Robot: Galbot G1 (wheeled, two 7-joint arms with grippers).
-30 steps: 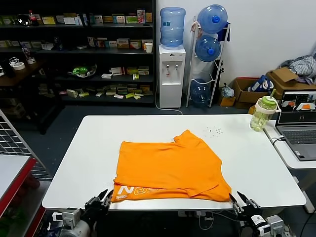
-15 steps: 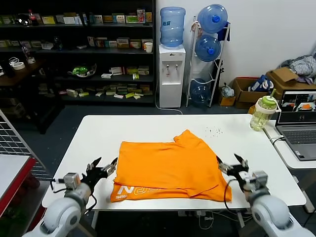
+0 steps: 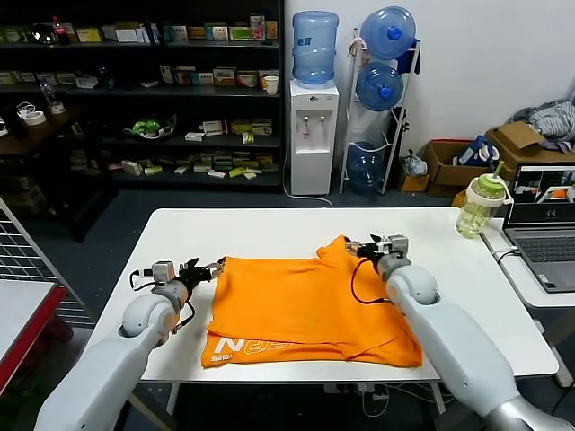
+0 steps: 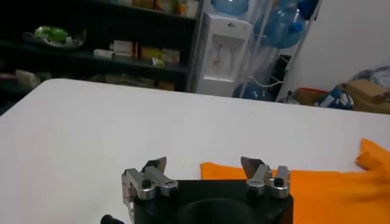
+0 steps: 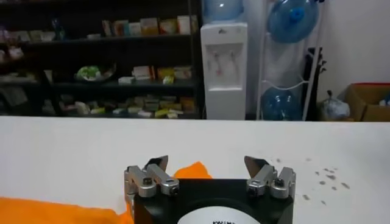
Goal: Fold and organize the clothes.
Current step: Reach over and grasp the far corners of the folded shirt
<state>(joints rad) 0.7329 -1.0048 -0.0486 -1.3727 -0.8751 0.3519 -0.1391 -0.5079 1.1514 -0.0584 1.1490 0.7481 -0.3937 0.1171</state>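
T-shirt point(image 3: 310, 310): bright orange, lying partly folded on the white table point(image 3: 171, 260), nearer the near edge than the far one; white lettering shows at its near left corner, and one corner sticks up toward the far side, right of centre.
Left gripper point(image 3: 208, 268): at the shirt's far left corner, low over the table — jaws spread wide, holding nothing. In the left wrist view point(image 4: 203, 165) the orange edge lies just beyond the fingertips.
Right gripper point(image 3: 353, 246): at the shirt's raised far corner, jaws likewise wide apart and empty; the right wrist view point(image 5: 207, 163) shows the orange tip between and just past the fingers point(image 5: 155, 165), though contact cannot be told.
Table: white, with a scatter of small dark specks point(image 3: 388, 239) on the far right part.
Bottle point(image 3: 479, 205): pale green with a green lid, at the table's far right corner.
Laptop point(image 3: 544, 224): open on a side surface to the right.
Background: water dispenser point(image 3: 311, 135), rack of blue water jugs point(image 3: 384, 85), dark shelves point(image 3: 144, 90) — all well beyond the table.
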